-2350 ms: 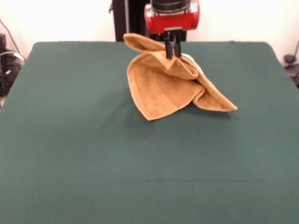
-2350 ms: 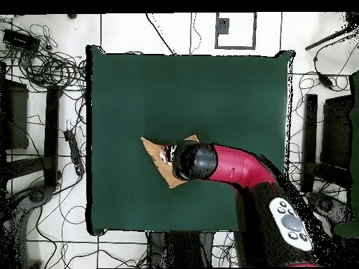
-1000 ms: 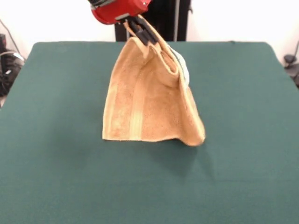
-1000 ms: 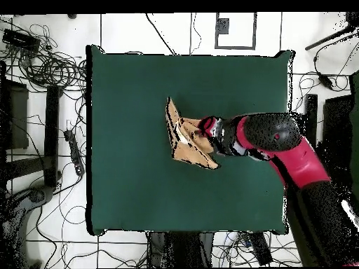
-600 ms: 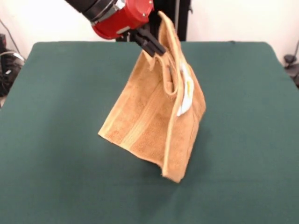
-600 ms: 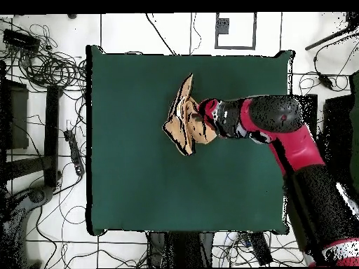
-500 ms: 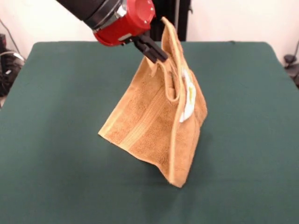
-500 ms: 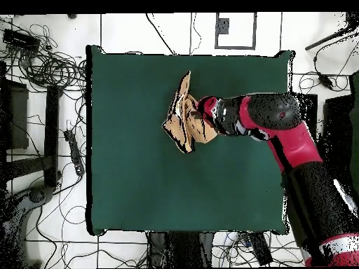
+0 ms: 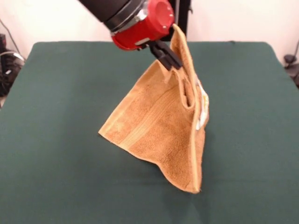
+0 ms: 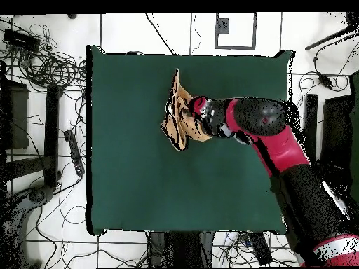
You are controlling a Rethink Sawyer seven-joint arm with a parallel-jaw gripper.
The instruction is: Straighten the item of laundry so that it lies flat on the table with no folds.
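1. Front view first: the end effector (image 9: 170,60) is pinching the towel (image 9: 161,126) by its top edge, jaws narrow and clamped on the cloth, and it is holding most of it up off the bench (image 9: 56,140).
2. The towel is hanging as a tall, tilted tent. Its lowest corner is reaching down toward the bench's near edge, right of centre, and its left corner is pointing at the left edge. Whether either corner is touching the felt, I cannot tell.
3. Here's the change: a couple of seconds ago the towel was hanging bunched from the jaws over the middle of the bench. Now it is being carried toward the near edge, and in the last half second the wrist has swung right while the lowest corner has slid closer to the near edge.
4. The paler band is showing along the lower left edge, and the white label (image 9: 202,109) is peeking out on the right side, where a fold is doubling the cloth.
5. Overhead view: the arm (image 10: 273,143) is reaching across and the towel (image 10: 179,115) is showing as a narrow bunch, well inside every edge.
6. My read: lifting is opening the cloth out, but that doubled flap is not flat, so a slow drag-and-lay is looking necessary.
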